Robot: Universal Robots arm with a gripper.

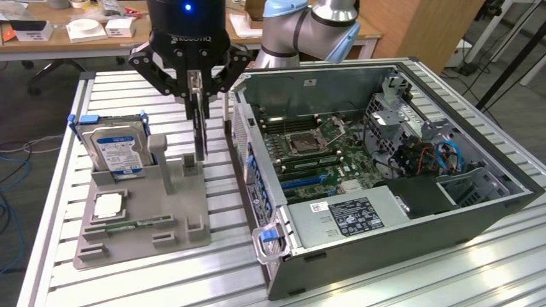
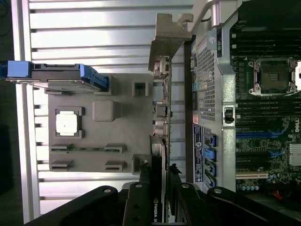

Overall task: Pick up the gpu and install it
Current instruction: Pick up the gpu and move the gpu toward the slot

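The gpu (image 1: pixel 201 131) is a thin dark card seen edge-on, hanging upright from my gripper (image 1: pixel 198 86), which is shut on its upper edge. It hangs over the edge of the grey holder tray (image 1: pixel 140 220) nearest the open computer case (image 1: pixel 477 192), above the tray's two posts. In the wrist view the gpu (image 2: pixel 162 113) runs along the gap between the tray (image 2: pixel 108 141) and the case wall, its silver bracket (image 2: pixel 167 37) at the far end. My gripper (image 2: pixel 160 181) clamps it from both sides. The motherboard (image 1: pixel 311 150) lies open inside the case.
On the tray stand a hard drive (image 1: pixel 119 150) with a blue-white label, a CPU (image 1: pixel 109 204) and a narrow green memory stick (image 1: pixel 128 225). The case holds a power supply (image 1: pixel 354 217), cables (image 1: pixel 439 157) and blue slots (image 1: pixel 303 182). A desk (image 1: pixel 77 38) stands behind the table.
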